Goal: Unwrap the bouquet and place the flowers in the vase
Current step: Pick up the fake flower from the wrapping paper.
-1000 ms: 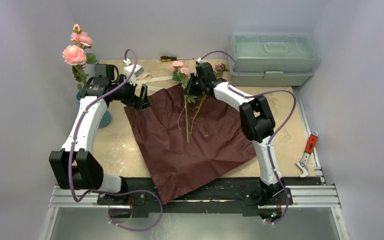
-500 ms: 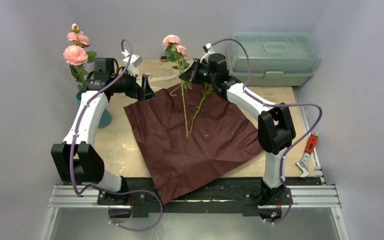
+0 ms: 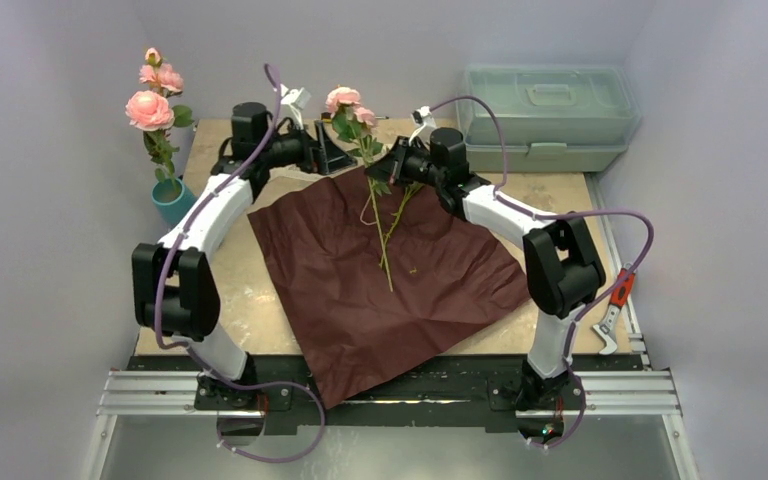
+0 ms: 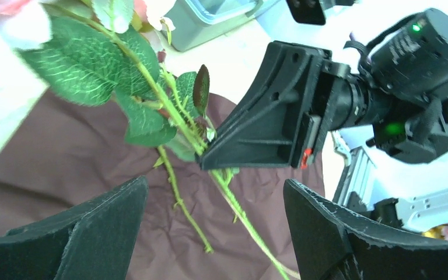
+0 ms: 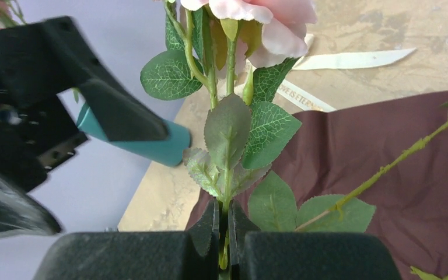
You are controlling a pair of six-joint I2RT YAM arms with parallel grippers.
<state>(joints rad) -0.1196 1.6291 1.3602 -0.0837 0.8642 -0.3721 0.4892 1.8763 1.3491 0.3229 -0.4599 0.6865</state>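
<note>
Plainly, the right tool [image 5: 224, 217] is clamped on the stems of the flowers [image 3: 342, 98] at twelve o'clock; the left tool [image 4: 214, 192] stands apart beside them. A mistimed handover could drop them, far from the vase [image 3: 172, 200] at ten o'clock.

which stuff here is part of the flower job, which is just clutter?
Job:
- flowers, clamped in the right pincer
- vase, holding roses
- wrapping paper, spread flat
- ribbon
- left pincer, open

Lying about:
- toolbox
- red-handled tool
</note>
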